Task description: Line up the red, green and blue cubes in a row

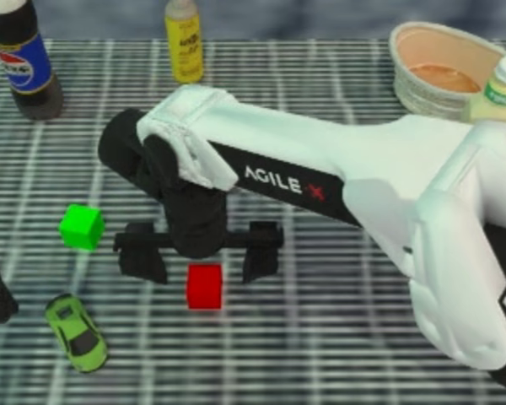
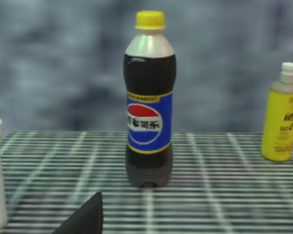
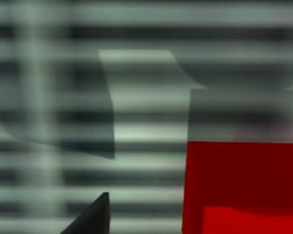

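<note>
the red cube (image 1: 204, 286) sits right of the green cube (image 1: 82, 226), with the toy car (image 1: 76, 332) nearer the table's front-left.

Table (image 1: 337, 337): dark top w/ pale grid stripes, fills most of top view. Backdrop (image 2: 53, 63) behind it at 12 o'clock: mottled blue-grey wall, no windows seen. Light even, soft shadows on tabletop. Right wrist view: striped surface and red cube, close up.

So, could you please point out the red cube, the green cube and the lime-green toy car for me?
red cube (image 1: 204, 285), top view, middle of its top face.
green cube (image 1: 81, 226), top view, middle of its top face.
lime-green toy car (image 1: 75, 332), top view, on its roof.
</note>
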{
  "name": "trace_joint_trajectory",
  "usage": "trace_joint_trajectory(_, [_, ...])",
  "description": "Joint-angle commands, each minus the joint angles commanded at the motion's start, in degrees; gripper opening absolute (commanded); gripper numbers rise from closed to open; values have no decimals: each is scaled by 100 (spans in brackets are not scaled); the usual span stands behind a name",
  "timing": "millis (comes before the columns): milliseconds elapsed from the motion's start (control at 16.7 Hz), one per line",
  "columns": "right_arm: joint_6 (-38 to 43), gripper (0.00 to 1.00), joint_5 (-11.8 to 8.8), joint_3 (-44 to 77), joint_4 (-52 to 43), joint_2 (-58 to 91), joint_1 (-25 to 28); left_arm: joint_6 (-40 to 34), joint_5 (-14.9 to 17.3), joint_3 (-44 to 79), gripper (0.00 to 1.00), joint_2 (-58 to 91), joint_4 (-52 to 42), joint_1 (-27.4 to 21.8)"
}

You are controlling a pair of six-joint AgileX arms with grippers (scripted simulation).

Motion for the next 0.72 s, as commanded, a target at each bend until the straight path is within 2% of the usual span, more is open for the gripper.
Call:
trace_joint_trajectory(180, [1,100,-1,100,-98,16,-2,0,0,0,100,0,0,0])
trace_joint_trajectory(540, [24,100,-2,1435,-1405,50,46,0,0,0,100,0,0,0])
trace_joint_trajectory(720, [14,100,1,1645,-1616,30,53,0,0,0,100,0,0,0])
